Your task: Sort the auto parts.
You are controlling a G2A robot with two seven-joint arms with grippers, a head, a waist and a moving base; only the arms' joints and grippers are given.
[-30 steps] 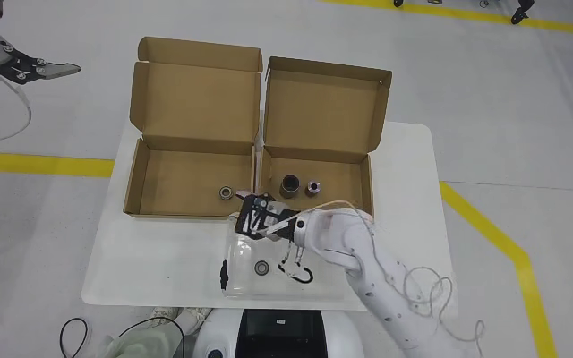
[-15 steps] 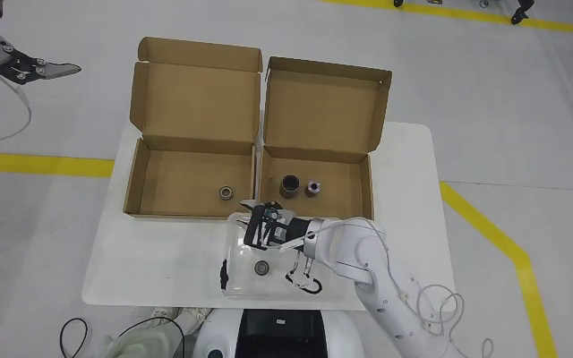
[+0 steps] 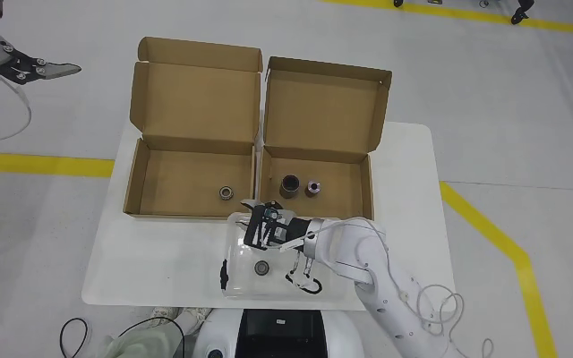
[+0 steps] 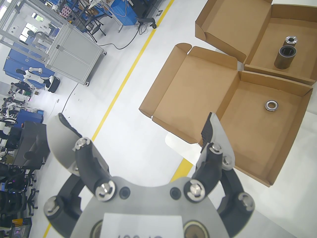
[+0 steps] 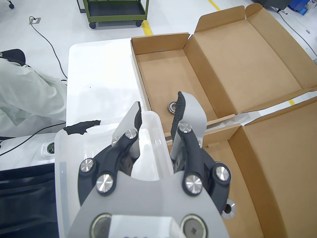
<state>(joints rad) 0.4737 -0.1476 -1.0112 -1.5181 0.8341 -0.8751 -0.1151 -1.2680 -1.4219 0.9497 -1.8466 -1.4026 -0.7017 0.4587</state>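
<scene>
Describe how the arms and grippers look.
The right arm is a white shell with thin white cables looped alongside. The right gripper and left gripper each have a grey base plate, black links, silver screws, pale finger shells, black ribbed pads.

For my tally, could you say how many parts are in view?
4: ring in left box; sleeve and collar in right box; ring in tray; the right gripper may hide others.

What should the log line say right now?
right hand part shut over tub rim | one ring in tub | left hand open, aside
</scene>
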